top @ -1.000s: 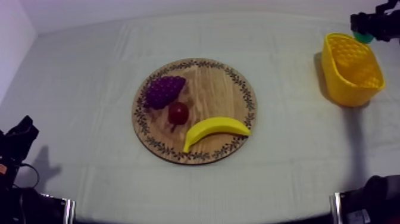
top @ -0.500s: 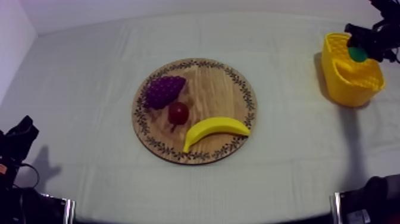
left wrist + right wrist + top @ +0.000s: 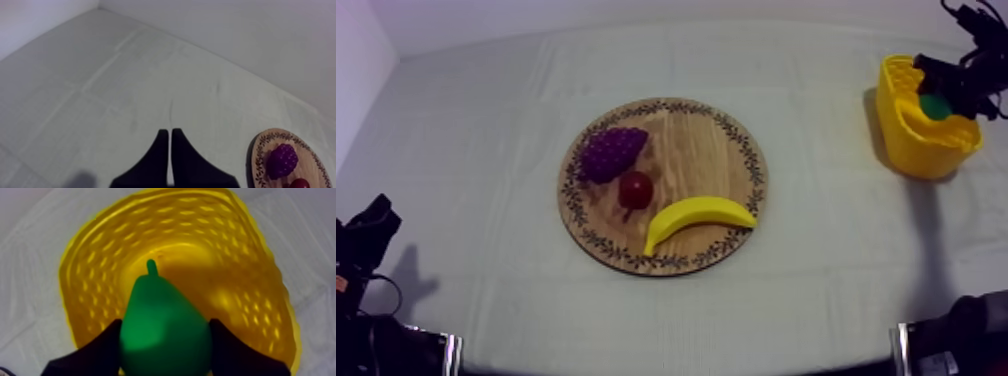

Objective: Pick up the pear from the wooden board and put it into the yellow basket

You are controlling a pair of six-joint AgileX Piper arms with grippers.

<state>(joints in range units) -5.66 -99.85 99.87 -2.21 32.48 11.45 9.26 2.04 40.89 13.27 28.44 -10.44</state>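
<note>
In the top view, the right gripper [image 3: 948, 88] hangs over the yellow basket [image 3: 924, 152], the pear [image 3: 936, 105] between its fingers; the wooden board [image 3: 706, 150] carries grapes [image 3: 611, 152], a small red fruit [image 3: 635, 188] and a banana [image 3: 698, 218].

In the left wrist view, the left gripper [image 3: 167, 145] is clenched on nothing above the bench [image 3: 100, 100].

In the right wrist view, the fingers [image 3: 97, 353] clasp the pear across its broad belly, above the basket's floor; it looks light, rigid and smooth, so probably slippery; the belly seems the surest hold.
</note>
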